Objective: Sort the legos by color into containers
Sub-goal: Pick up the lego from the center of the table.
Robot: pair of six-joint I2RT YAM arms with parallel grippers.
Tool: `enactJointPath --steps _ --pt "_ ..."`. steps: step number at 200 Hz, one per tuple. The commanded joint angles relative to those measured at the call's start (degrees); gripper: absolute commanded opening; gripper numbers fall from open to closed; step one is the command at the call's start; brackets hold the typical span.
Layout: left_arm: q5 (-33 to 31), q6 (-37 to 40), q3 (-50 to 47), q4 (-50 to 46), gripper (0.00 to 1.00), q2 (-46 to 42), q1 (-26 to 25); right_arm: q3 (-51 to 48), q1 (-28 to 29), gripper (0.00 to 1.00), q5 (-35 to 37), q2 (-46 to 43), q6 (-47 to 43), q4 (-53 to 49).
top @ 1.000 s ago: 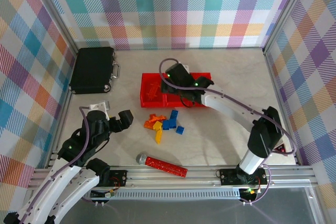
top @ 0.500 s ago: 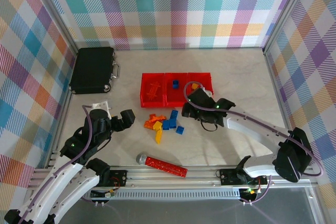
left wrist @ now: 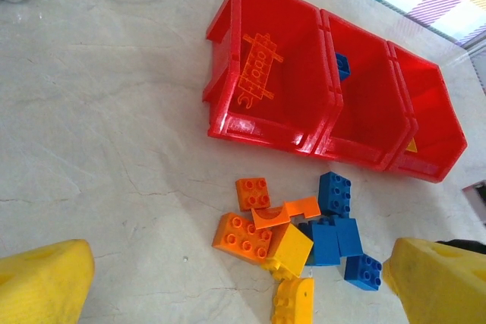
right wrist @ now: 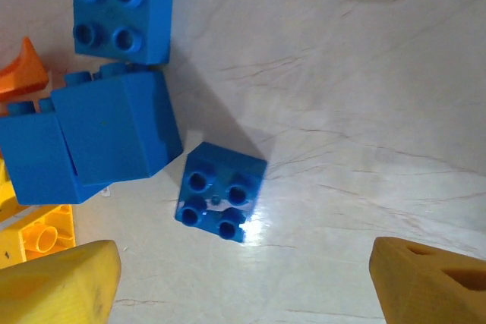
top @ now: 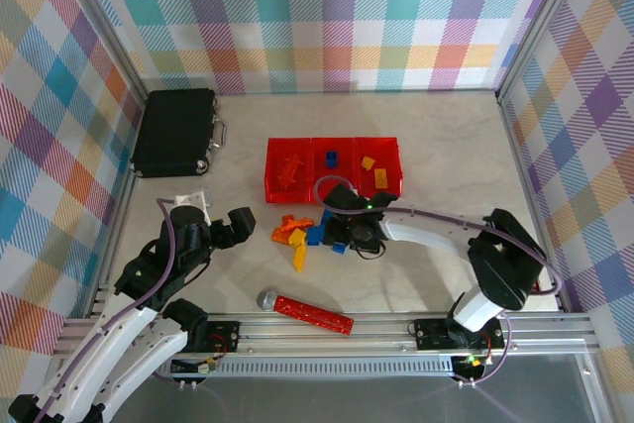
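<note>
Change: right gripper (right wrist: 239, 271) moved from bins (left wrist: 262, 128) to loose bricks (left wrist: 262, 225), jaws spread over a blue brick (right wrist: 221, 201); left gripper (left wrist: 239, 282) unmoved, jaws apart.

Marbled table (top: 446, 136), three joined red containers (left wrist: 258, 128), loose legos (top: 293, 236) just before them, black case (top: 174, 132), red glittery microphone (top: 315, 313)

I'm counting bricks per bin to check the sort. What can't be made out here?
- Top external: the right gripper covers part of the loose pile, so bricks beneath can't be counted.
- Left wrist: the rightmost bin hides its contents behind its front wall, except a yellow sliver.
- Right wrist: the orange piece and yellow brick are cut off by the left edge.
</note>
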Motion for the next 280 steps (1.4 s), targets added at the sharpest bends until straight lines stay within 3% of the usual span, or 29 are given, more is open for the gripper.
enactJointPath --steps 1,162,280 --pt "0.50 1.09 -0.48 0.05 0.99 -0.61 -0.58 2.92 1.51 0.86 0.96 2.85 2.12 -1.33" --pt "0.53 2.10 -0.22 -0.30 1.00 -1.43 -0.58 7.25 1.92 0.87 5.66 11.95 1.76 -3.85" --pt "0.09 1.85 -0.57 -0.58 1.00 -1.66 -0.58 4.78 1.92 0.52 7.88 13.05 0.00 -4.21"
